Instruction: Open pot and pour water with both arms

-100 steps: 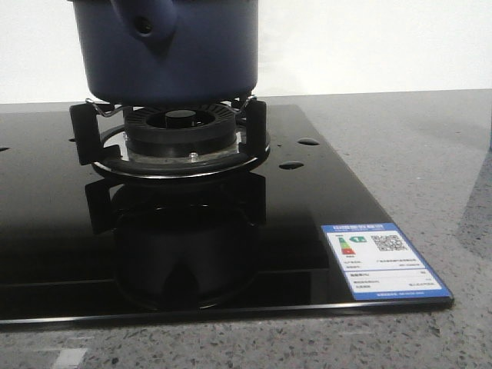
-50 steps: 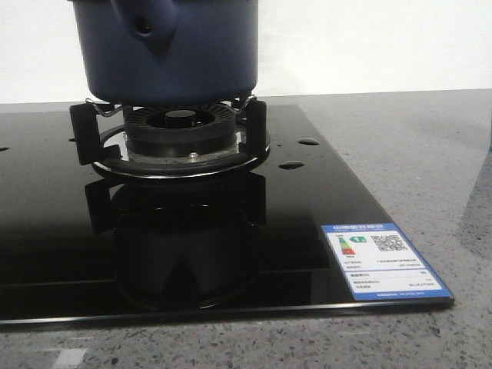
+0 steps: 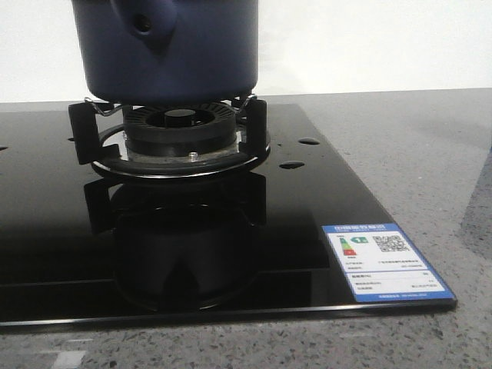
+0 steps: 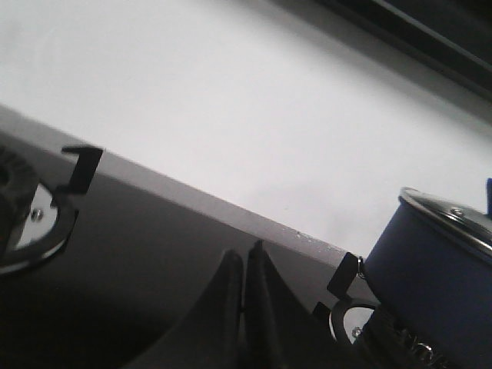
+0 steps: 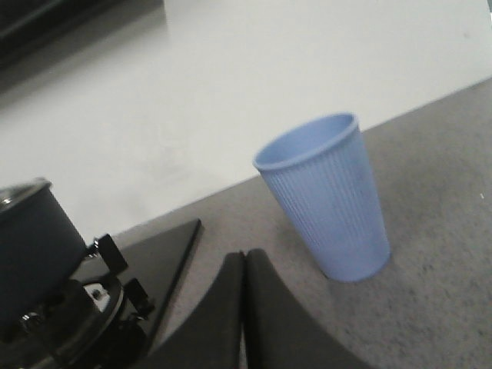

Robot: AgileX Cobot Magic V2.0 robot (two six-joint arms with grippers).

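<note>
The dark navy-blue pot (image 3: 169,46) stands on the gas burner's black supports (image 3: 177,134), its top cut off by the front view. In the left wrist view the pot (image 4: 438,269) shows a shiny lid rim (image 4: 450,219) on top. It also appears as a dark shape, the pot (image 5: 31,238), in the right wrist view. My left gripper (image 4: 244,257) is shut and empty over the black stove glass, apart from the pot. My right gripper (image 5: 244,257) is shut and empty above the grey counter, near a pale blue ribbed cup (image 5: 327,204). Neither gripper shows in the front view.
The black glass stove top (image 3: 307,207) carries a blue energy label (image 3: 388,261) near its front right corner. A second burner (image 4: 27,215) shows in the left wrist view. Speckled grey counter (image 3: 430,169) lies right of the stove, with a white wall behind.
The front view has shifted very slightly; pot and stove look unmoved.
</note>
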